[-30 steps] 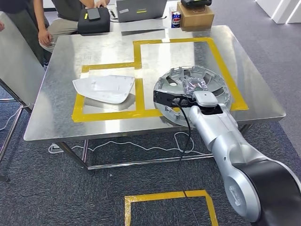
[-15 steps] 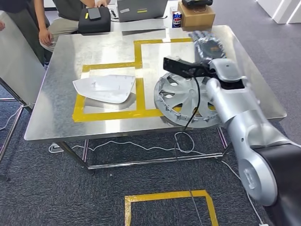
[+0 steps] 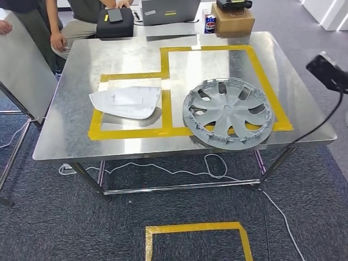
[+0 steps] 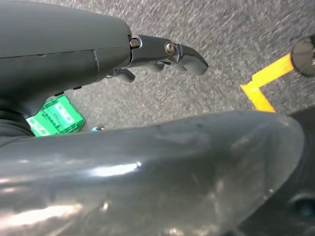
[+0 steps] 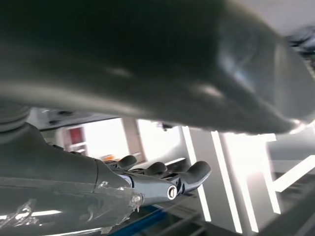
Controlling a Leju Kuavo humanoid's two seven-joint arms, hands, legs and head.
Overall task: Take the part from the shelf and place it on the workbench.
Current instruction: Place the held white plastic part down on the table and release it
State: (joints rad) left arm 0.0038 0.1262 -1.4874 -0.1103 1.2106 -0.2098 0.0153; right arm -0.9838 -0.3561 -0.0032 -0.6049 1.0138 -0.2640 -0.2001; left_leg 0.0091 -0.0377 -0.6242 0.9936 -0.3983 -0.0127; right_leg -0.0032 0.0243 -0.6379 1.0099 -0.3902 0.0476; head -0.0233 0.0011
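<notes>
A grey wheel cover lies flat on the steel workbench, inside the right yellow-taped box and reaching over the tape toward the front edge. Nothing touches it. A white flat part lies in the left taped box. A dark piece of my right arm with a black cable shows at the right edge, away from the wheel cover. In the right wrist view my right hand has its fingers stretched out and holds nothing. My left hand hangs over the carpet, fingers apart and empty.
People sit behind the table's far left corner. A black case, a laptop, a can and a cardboard box stand beyond the far edge. A grey panel leans at the left. Yellow tape marks the floor in front.
My right arm has let go of the wheel cover, risen and swung off to the right. The wheel cover stays flat on the workbench. The view has shifted slightly.
</notes>
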